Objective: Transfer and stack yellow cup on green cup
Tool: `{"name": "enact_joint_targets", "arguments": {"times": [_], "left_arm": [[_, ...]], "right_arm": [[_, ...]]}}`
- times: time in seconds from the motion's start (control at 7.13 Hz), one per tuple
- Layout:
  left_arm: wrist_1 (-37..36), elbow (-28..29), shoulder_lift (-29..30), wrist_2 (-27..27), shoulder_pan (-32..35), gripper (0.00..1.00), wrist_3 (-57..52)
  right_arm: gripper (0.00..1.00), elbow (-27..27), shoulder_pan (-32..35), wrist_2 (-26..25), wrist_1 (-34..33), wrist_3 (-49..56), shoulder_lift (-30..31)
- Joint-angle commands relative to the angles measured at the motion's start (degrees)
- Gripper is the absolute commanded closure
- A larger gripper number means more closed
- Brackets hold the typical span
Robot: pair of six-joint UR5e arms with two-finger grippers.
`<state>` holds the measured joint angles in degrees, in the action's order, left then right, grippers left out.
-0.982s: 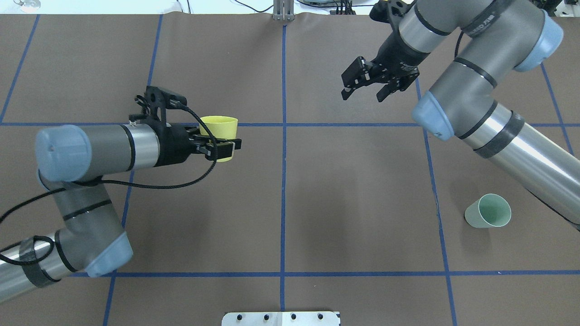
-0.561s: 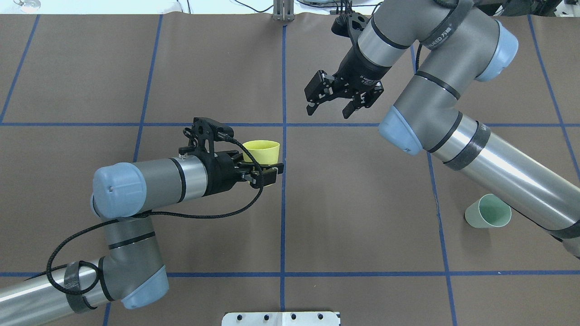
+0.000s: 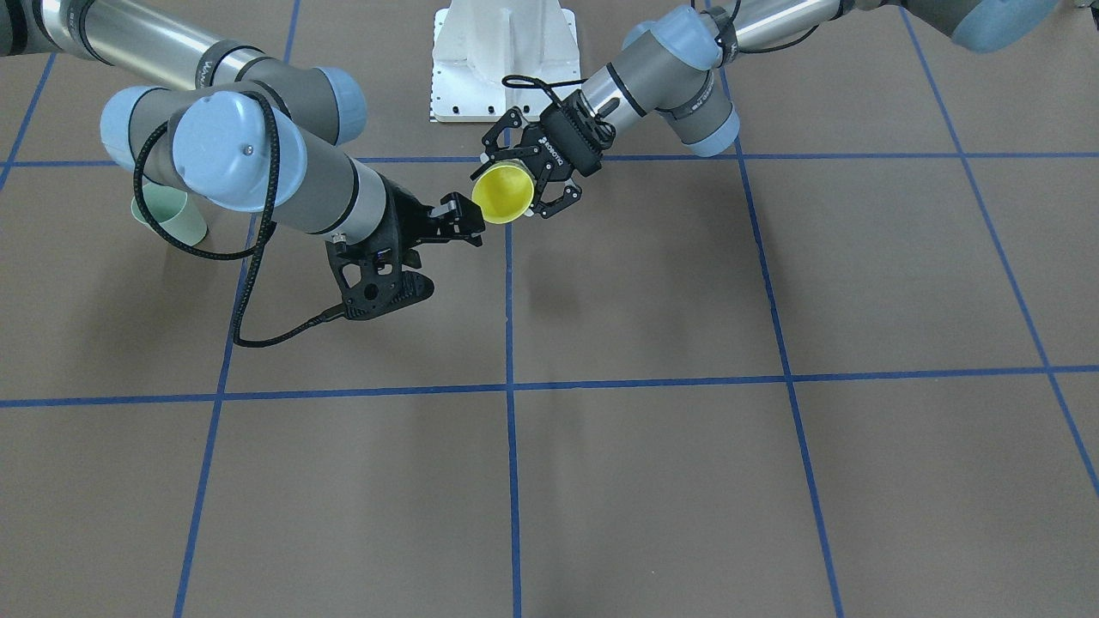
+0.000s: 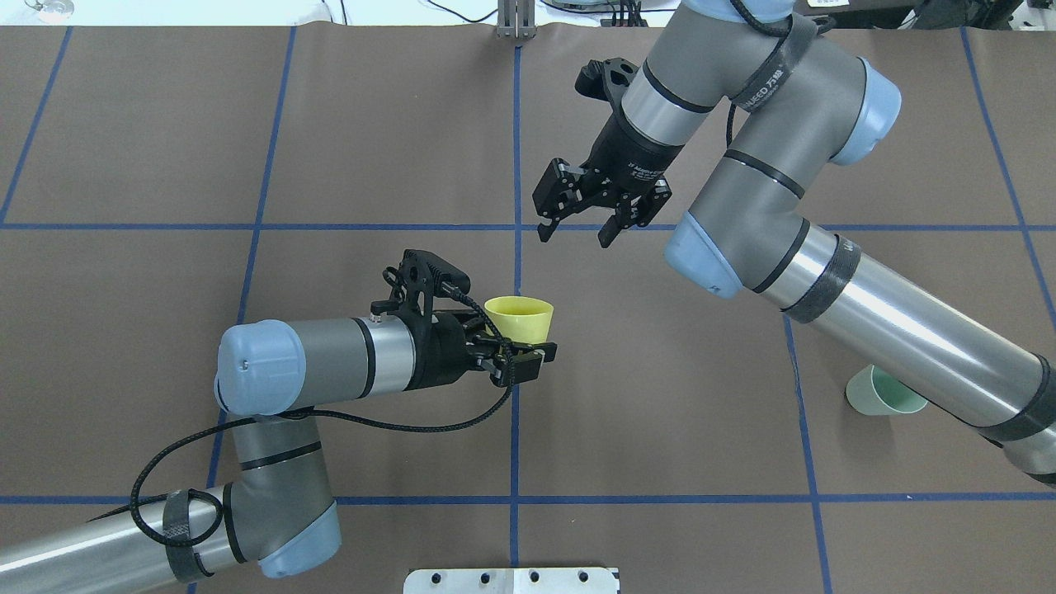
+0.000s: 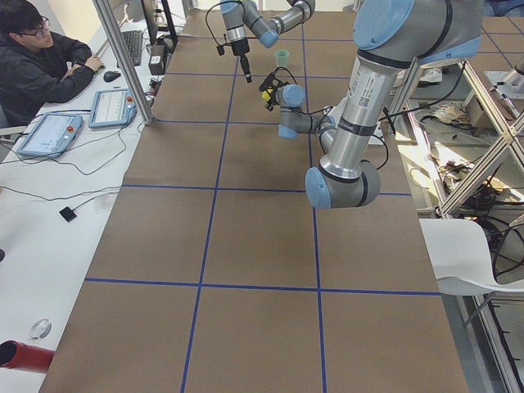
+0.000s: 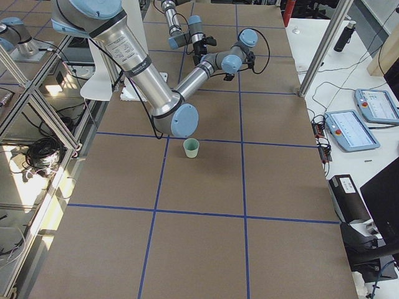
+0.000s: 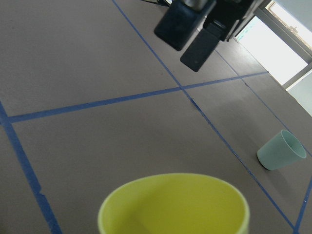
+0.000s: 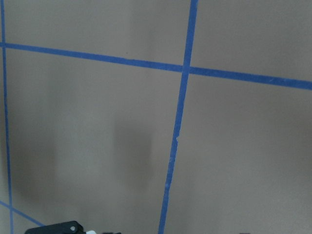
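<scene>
Brown worktop (image 4: 660, 396), crossed by blue tape lines, lies under both arms. The left fingers (image 4: 525, 356) are clamped on the yellow cup (image 4: 518, 318), holding it tipped and off the surface. The right fingers (image 4: 548, 224) stand apart just beyond the cup, not touching it. This looks like a hand-over. The right fingers should close on the wall above the left fingers' grip, and only then should the left let go. The green cup (image 4: 870, 394) stands well to the right of both.
</scene>
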<state>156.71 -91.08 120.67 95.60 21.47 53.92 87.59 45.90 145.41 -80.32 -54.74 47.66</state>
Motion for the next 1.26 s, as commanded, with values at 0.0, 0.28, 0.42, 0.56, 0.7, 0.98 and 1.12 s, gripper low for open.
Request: {"name": "enact_joint_targets", "arguments": {"times": [0.0,0.28,0.42,0.56,0.7,0.98,1.12], "left_arm": [[0.2,0.8,2.6,0.4,-0.3,1.00,-0.4],[0.4,2.3,4.0,0.4,-0.2,1.00,-0.4],[0.4,2.3,4.1,0.3,0.0,1.00,-0.4],[0.4,2.3,4.1,0.4,0.1,1.00,-0.4],[0.4,2.3,4.1,0.4,0.1,1.00,-0.4],[0.5,2.3,4.1,0.4,0.1,1.00,-0.3],[0.5,2.3,4.1,0.4,0.1,1.00,-0.3]], "right_arm": [[0.19,-0.5,-0.8,2.9,-0.1,-0.1,-0.4],[0.27,-0.3,-0.8,7.8,-0.3,0.0,0.2],[0.27,-0.1,-0.7,9.1,-0.4,0.0,0.8],[0.27,0.0,-0.6,9.3,-0.5,0.0,1.6],[0.28,0.6,-0.4,9.4,-0.5,0.1,2.8],[0.28,0.9,-0.4,9.4,-0.5,0.1,3.8],[0.30,1.9,-0.3,9.4,-0.6,0.0,4.6]]}}
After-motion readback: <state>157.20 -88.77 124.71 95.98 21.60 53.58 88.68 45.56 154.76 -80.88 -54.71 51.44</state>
